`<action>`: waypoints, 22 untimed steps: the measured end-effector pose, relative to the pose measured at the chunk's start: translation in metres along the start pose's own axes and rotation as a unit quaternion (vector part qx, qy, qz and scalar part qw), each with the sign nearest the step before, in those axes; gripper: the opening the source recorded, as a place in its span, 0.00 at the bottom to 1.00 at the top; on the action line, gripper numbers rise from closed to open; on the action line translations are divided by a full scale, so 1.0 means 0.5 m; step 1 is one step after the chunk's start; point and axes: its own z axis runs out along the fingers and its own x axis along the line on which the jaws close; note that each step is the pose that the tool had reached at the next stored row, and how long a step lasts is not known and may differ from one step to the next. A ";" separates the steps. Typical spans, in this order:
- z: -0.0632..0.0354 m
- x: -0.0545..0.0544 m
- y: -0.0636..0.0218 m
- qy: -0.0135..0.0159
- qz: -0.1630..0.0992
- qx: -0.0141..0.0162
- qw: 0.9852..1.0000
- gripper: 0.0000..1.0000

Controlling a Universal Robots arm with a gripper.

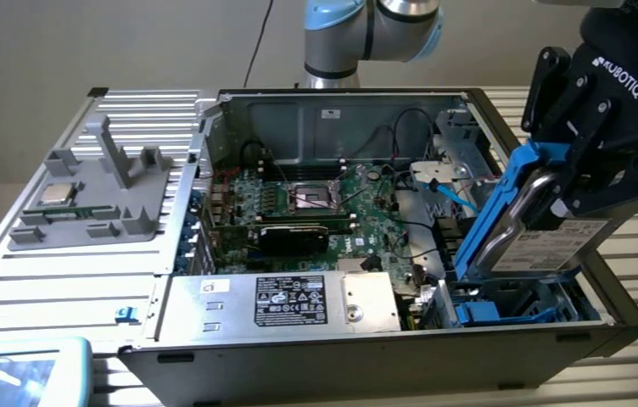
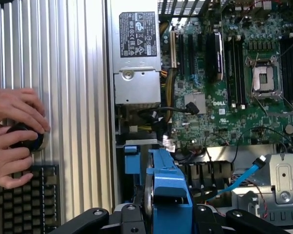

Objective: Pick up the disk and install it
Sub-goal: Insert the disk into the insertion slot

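In the exterior view a grey fixture (image 1: 92, 195) holding a processor chip (image 1: 58, 193) sits at nine o'clock of the open computer case (image 1: 331, 360), clear of its wall, while the power supply (image 1: 285, 301) hugs the near edge at six o'clock. At three o'clock the gripper (image 1: 573, 191) is clamped on the disk (image 1: 528, 246), held on edge and tilted, its lower end at the mouth of the drive bay (image 1: 500, 309) with free air round its upper half; outside the case, a person's hands (image 2: 12, 131) rest on a black knob (image 2: 24, 138) beside a keyboard (image 2: 29, 204)
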 end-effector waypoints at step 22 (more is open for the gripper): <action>0.030 0.002 0.000 0.002 -0.007 0.000 1.000 0.37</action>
